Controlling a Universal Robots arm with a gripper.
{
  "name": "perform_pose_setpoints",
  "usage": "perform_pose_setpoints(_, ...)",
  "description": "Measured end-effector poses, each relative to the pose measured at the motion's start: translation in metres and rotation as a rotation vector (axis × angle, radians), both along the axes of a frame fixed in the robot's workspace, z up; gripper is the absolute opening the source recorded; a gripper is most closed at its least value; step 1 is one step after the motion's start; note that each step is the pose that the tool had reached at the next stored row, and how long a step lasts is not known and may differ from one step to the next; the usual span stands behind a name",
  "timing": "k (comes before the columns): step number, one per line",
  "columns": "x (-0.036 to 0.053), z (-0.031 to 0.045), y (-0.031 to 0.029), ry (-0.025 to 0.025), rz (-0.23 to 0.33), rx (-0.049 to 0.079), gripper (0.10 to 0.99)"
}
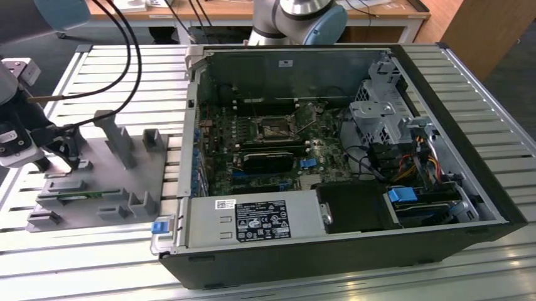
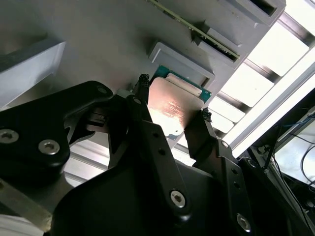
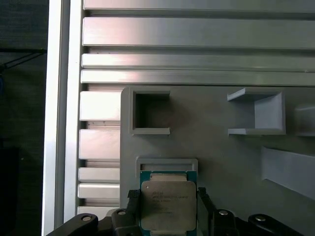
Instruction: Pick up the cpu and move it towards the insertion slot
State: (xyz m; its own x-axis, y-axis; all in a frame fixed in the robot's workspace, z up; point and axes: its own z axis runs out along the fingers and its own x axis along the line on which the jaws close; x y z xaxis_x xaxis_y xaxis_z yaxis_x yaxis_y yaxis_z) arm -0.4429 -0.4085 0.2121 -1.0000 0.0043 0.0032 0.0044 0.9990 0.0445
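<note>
The cpu (image 3: 168, 205) has a silvery top and a green rim, and it lies at the grey fixture's (image 3: 221, 162) small recess. Both wrist views show the gripper (image 3: 167, 196) with one black finger (image 3: 133, 197) on each side of the cpu (image 2: 172, 105), pressed against its edges. In the exterior view the gripper (image 1: 71, 157) hangs over the fixture (image 1: 125, 182) at that view's left. The insertion slot (image 1: 274, 127), a square socket with a silver frame, sits on the motherboard inside the open computer case (image 1: 335, 251), well off to that view's right of the gripper.
A green memory stick (image 1: 84, 195) lies in a fixture slot near the gripper. Upright grey posts (image 1: 113, 135) rise from the fixture. Black cables (image 1: 125, 56) hang above it. The case wall (image 1: 191, 125) stands between the fixture and the motherboard. The table is ribbed aluminium (image 3: 197, 39).
</note>
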Motion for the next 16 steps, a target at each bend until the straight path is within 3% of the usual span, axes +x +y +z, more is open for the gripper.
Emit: perform_pose_setpoints(16,0.0000,0.0050,0.0000,-0.0001,0.000,0.000,0.541)
